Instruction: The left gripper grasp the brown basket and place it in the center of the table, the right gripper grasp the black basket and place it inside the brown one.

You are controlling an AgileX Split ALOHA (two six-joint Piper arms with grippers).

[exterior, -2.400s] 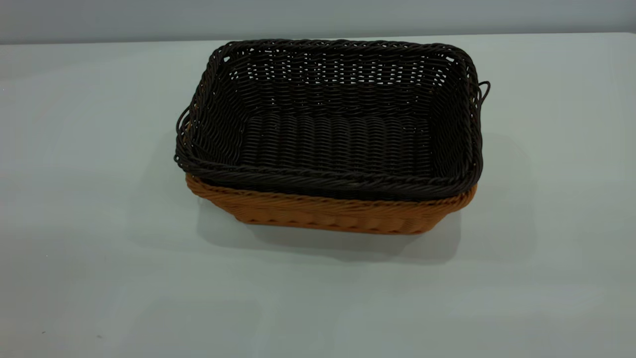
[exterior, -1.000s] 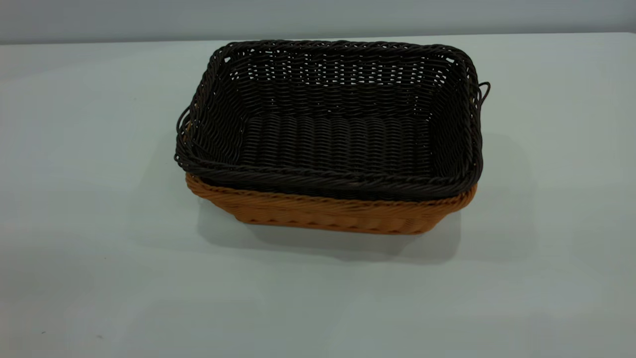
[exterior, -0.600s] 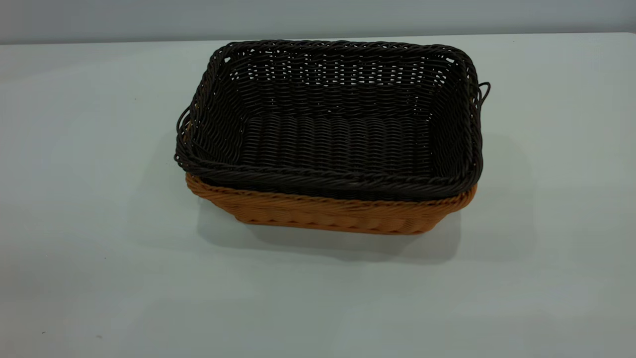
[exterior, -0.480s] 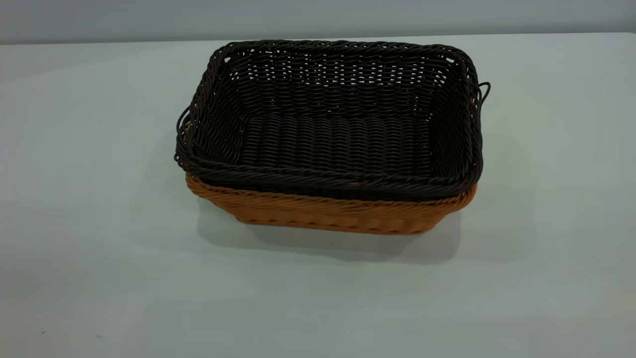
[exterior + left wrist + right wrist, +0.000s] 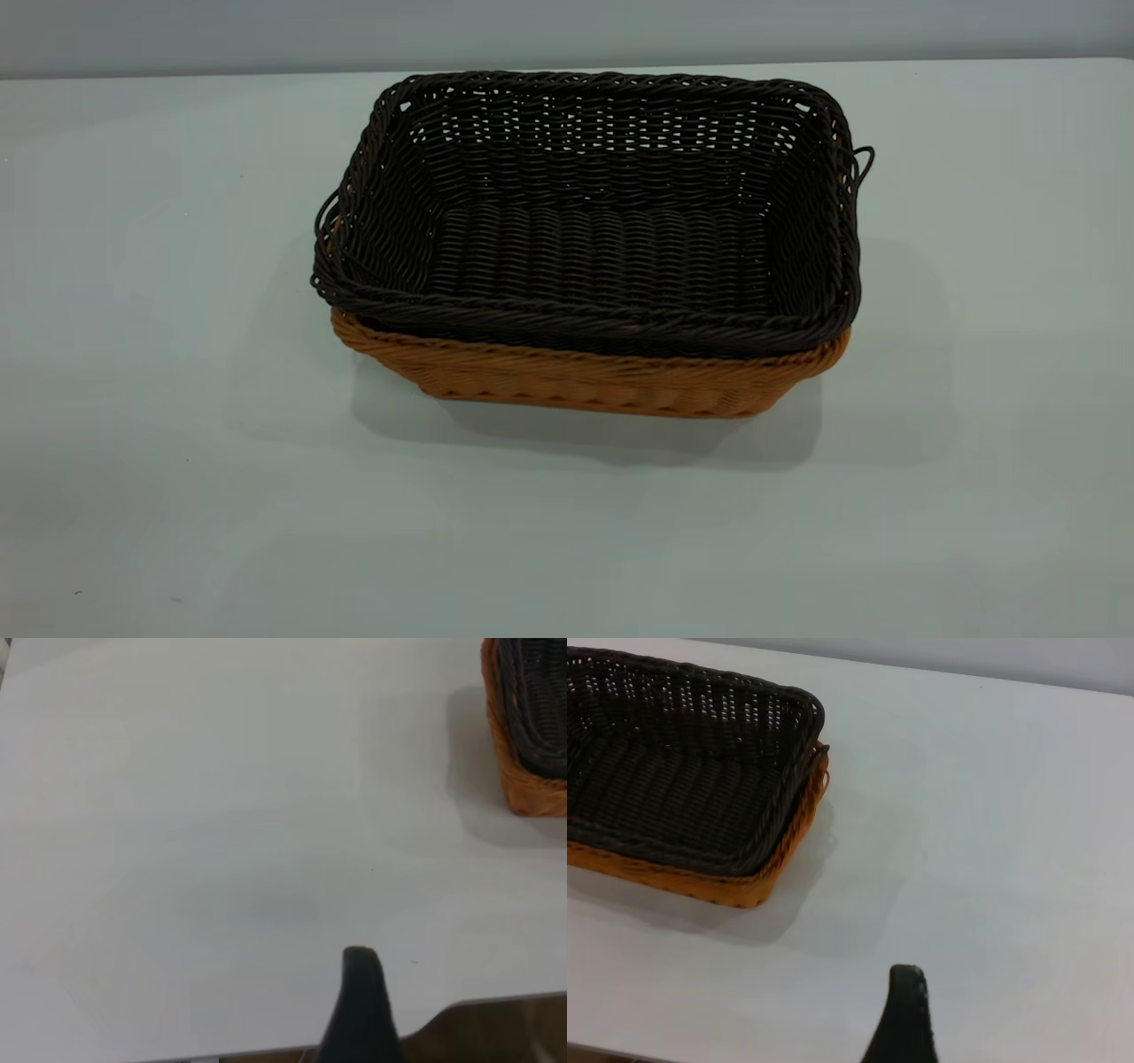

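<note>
both hands, left hand [image 5: 359, 992] and right hand [image 5: 902, 1014], hang clear of the black basket [image 5: 602, 221] nested in the brown basket [image 5: 585, 383] mid-bench [image 5: 177, 487], long axis left-right, neither nearer; finger opening cannot be told.

One dark, matte, rounded finger tip of the left gripper [image 5: 359, 1010]; another of the right gripper [image 5: 902, 1017].

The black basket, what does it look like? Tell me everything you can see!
The black basket is a rectangle woven from very dark, wicker-like strands, with a thick braided rim and a small loop handle on each short end. Light shows through gaps high in its far wall. It is empty and sits upright, nested inside the brown basket, whose orange-tan rim peeks out underneath. Together they stand on the table. No gripper touches it.
</note>
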